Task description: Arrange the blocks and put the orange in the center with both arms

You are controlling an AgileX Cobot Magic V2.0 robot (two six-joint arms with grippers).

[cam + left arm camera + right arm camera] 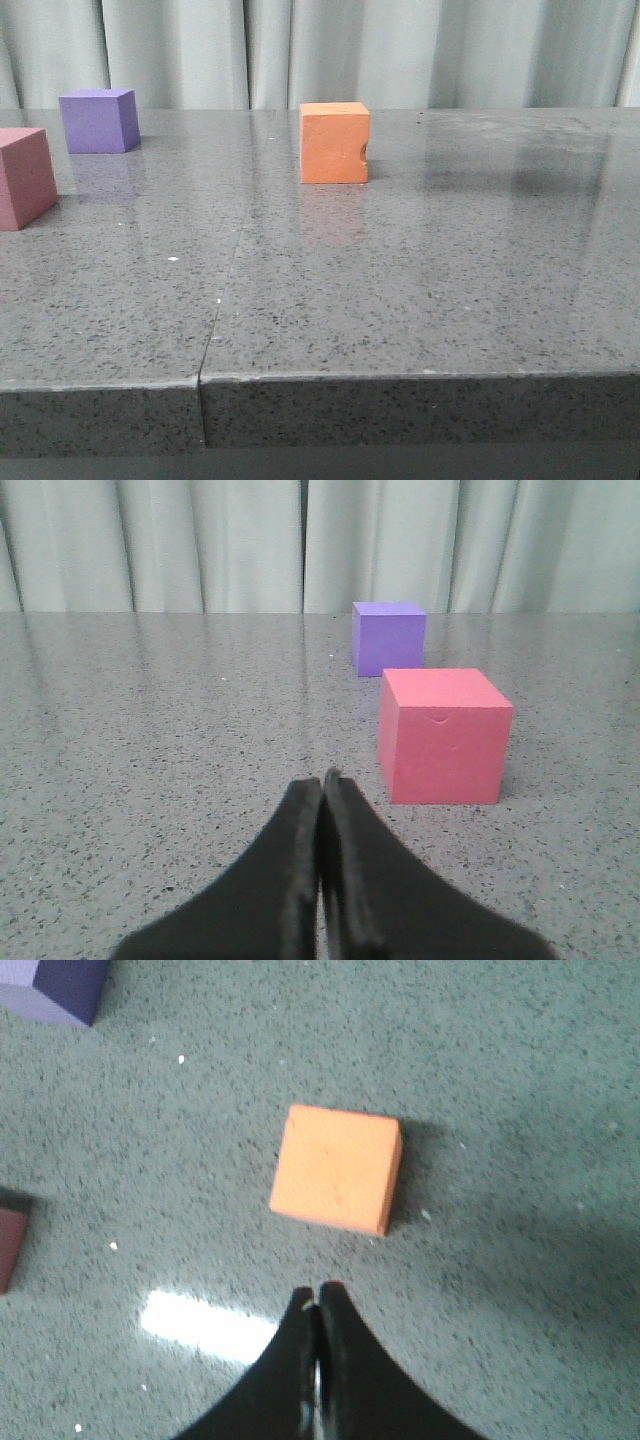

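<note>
Your orange cube sits alone near the middle of the counter, notch facing right, so it already marks the centre you build around. The purple cube and pink cube stand well apart from it at the far left, near each other but not touching; judging by the task, those two are what you must bring in. All three look matte and foam-like, square-edged, easy to pinch. The counter is polished speckled grey stone, with a seam running toward you. Your left pincer is clenched on nothing, raised in front of the pink cube. Your right pincer is clenched and empty too, hanging above the orange cube.
</note>
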